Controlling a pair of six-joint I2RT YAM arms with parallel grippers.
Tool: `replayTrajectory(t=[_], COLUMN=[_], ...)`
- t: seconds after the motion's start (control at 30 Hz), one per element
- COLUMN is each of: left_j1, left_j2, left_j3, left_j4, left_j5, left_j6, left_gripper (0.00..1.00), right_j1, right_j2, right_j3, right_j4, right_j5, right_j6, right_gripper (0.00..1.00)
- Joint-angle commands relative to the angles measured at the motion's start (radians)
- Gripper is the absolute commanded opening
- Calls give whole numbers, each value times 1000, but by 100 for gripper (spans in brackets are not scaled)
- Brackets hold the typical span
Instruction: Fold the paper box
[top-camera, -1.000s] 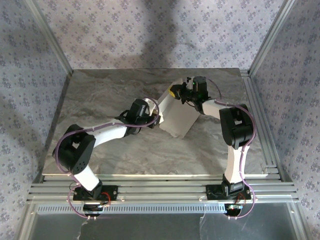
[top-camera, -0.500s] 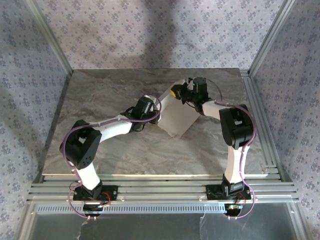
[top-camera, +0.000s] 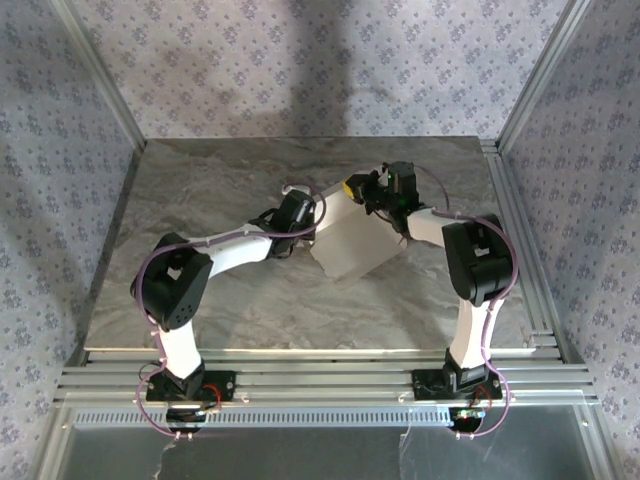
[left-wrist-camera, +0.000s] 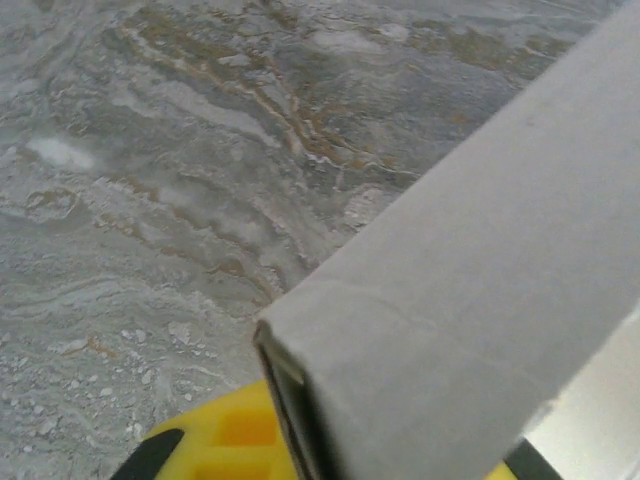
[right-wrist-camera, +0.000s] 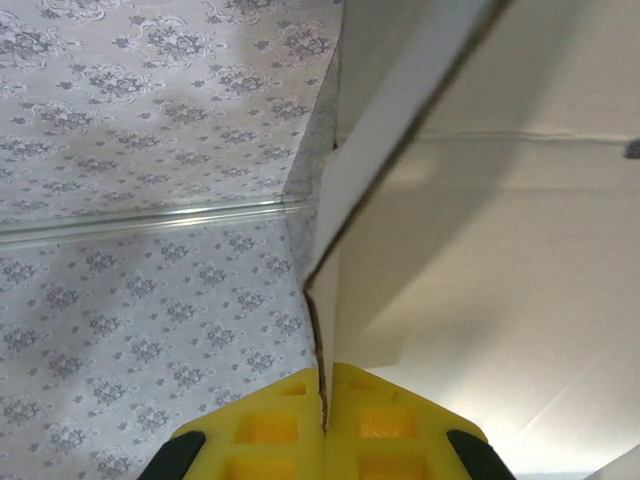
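The paper box (top-camera: 352, 245) is a pale cardboard sheet held tilted above the middle of the marble table (top-camera: 200, 190), between both grippers. My left gripper (top-camera: 314, 228) meets its left edge. In the left wrist view a folded, doubled edge of the box (left-wrist-camera: 480, 280) runs down between the yellow fingers (left-wrist-camera: 215, 445), and the left gripper (left-wrist-camera: 330, 445) is shut on it. My right gripper (top-camera: 353, 189) holds the box's far corner. In the right wrist view its yellow pads (right-wrist-camera: 265, 425) press a thin cardboard edge of the box (right-wrist-camera: 480, 300), so the right gripper (right-wrist-camera: 325, 385) is shut on it.
Patterned fabric walls (top-camera: 300, 70) and aluminium posts (top-camera: 535, 75) enclose the table on three sides. A metal rail frame (top-camera: 320, 380) runs along the near edge by the arm bases. Bare marble lies to the left and in front of the box.
The left arm has reached further in and to the right, and its jaws have closed on the box's left edge. The box has swung slightly, its near corner shifting left. The right gripper keeps its hold.
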Motion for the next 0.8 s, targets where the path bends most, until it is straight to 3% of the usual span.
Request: replayTrajectory(t=[0.0, 0.2, 0.53, 0.6, 0.77], left_j1=[-12, -21, -26, -27, -28], left_j2=[31, 48, 112, 128, 160], left_j3=[47, 63, 121, 131, 151], left_j4=[-34, -49, -94, -96, -99], left_j5=[-62, -102, -113, -114, -134], left_j6=[-17, -32, -49, -52, -60], left_gripper=[2, 0, 24, 24, 13], right_j1=[24, 40, 43, 44, 43], right_j2=[-46, -56, -74, -77, -82], right_j3=[-30, -39, -80, -84, -87], right_j4=[-11, -9, 11, 10, 3], right_j5=[20, 39, 81, 86, 86], right_j6=[30, 46, 105, 111, 115], right_gripper=[0, 0, 0, 0, 0])
